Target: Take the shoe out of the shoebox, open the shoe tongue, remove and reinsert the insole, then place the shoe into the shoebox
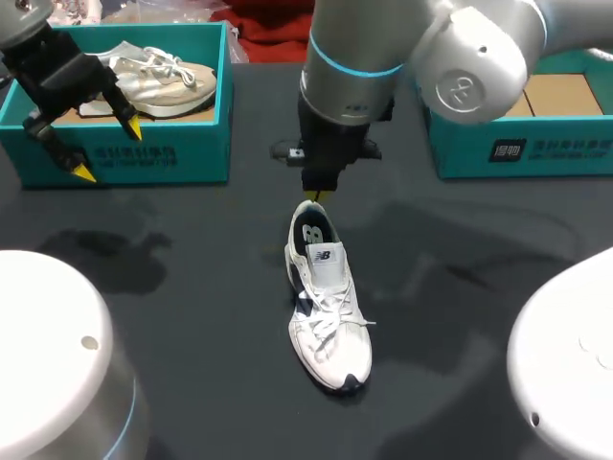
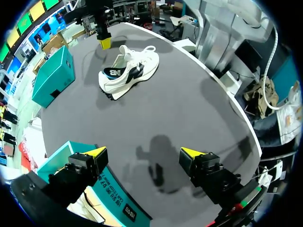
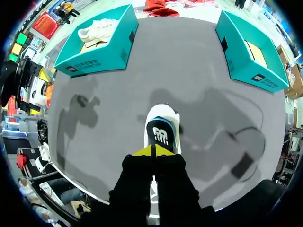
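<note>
Two shoes in all: a white-and-navy shoe (image 1: 329, 307) lying alone on the dark worktop (image 1: 172, 287) at the centre of the head view, toe toward the lower edge, heel toward the upper edge; a second shoe (image 1: 168, 77), beige and white, inside the left shoebox (image 1: 182, 153) at upper left. Two teal shoeboxes: that one, and the right shoebox (image 1: 536, 153) at upper right, showing a bare brown floor, its left part hidden behind the right arm (image 1: 383, 57), its right end cut off by the frame edge. Two pincers. Left pincer (image 1: 107, 149) released, yellow tips wide apart with nothing between them, hanging over the front wall of the left shoebox. Right pincer (image 1: 317, 197) clenched, tips pressed together, pointing down at the heel of the shoe on the worktop; hovering well above the heel rim, not touching it. Pale tongue (image 1: 326, 261) ahead of the opening, dark insole (image 1: 313, 233) visible inside it. One logo on the tongue, a larger one on the insole; dark print on the front walls of both boxes, too small to make out.
</note>
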`<state>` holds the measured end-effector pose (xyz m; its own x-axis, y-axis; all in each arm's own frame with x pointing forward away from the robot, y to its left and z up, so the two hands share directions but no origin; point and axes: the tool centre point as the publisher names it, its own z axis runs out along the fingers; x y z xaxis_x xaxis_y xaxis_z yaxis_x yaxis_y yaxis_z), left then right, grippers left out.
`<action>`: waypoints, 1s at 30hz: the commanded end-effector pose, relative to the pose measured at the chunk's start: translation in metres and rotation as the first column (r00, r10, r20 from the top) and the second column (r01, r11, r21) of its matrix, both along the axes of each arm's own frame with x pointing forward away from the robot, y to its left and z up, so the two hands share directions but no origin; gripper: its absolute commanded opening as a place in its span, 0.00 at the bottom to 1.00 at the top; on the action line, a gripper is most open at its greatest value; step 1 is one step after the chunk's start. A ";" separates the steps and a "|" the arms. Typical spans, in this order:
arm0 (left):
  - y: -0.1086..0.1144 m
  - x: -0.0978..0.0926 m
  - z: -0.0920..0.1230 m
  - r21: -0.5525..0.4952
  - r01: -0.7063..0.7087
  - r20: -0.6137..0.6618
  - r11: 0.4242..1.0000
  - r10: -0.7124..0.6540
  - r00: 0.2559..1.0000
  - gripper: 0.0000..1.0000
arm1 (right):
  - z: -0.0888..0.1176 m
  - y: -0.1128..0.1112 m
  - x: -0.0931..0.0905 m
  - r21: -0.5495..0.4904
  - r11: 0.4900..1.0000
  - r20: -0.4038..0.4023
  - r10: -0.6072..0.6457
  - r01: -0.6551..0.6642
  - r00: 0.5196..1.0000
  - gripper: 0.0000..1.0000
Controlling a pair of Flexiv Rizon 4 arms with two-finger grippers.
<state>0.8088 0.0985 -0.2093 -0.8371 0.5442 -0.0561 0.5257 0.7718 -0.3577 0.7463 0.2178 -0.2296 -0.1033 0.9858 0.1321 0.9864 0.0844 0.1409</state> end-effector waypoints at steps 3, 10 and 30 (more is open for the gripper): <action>0.000 0.000 0.000 0.002 0.001 0.000 1.000 -0.001 1.000 1.00 | -0.003 0.014 -0.008 -0.131 0.991 0.130 -0.003 0.021 0.992 0.00; 0.000 0.000 0.000 0.002 0.001 0.000 1.000 -0.001 1.000 1.00 | -0.028 0.015 -0.013 -0.207 0.978 0.213 0.059 -0.014 0.975 0.00; 0.000 0.000 0.000 0.002 0.001 0.000 1.000 -0.001 1.000 1.00 | -0.068 0.012 -0.001 -0.190 0.980 0.226 0.099 -0.055 0.969 0.00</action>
